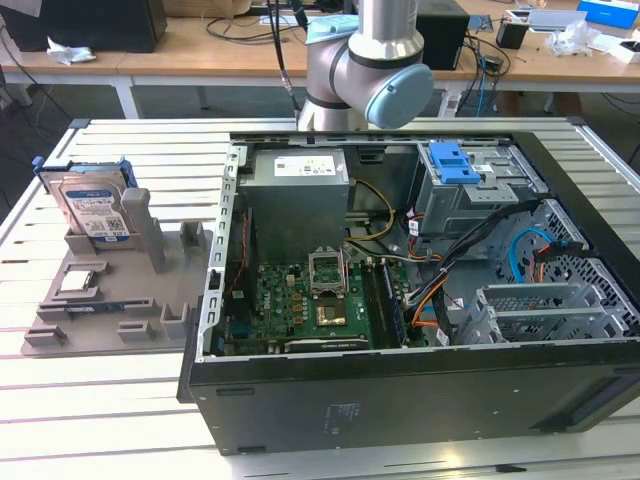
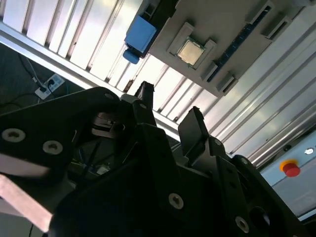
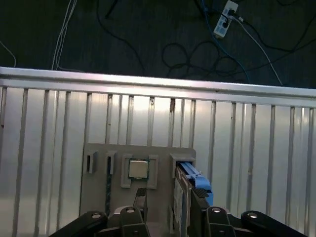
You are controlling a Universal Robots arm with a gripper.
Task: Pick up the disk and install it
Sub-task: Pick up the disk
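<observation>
The pincer (image 3: 169,197) hung wide open and empty. The disk (image 3: 183,183) stood on edge in its grey holder (image 3: 98,197) below it, nearer one fingertip (image 3: 197,195), flat faces toward the jaws.

The space above the disk (image 1: 92,205), which stands upright in the grey holder (image 1: 110,310), is open. Just beside the disk, toward the exterior view's right, a holder post (image 1: 140,225) rises almost as tall. Farther that way the open computer case (image 1: 400,400) walls off passage. In front of the disk is the holder's base with its low slots; behind it and to the left is flat slatted bench (image 1: 120,400).
</observation>
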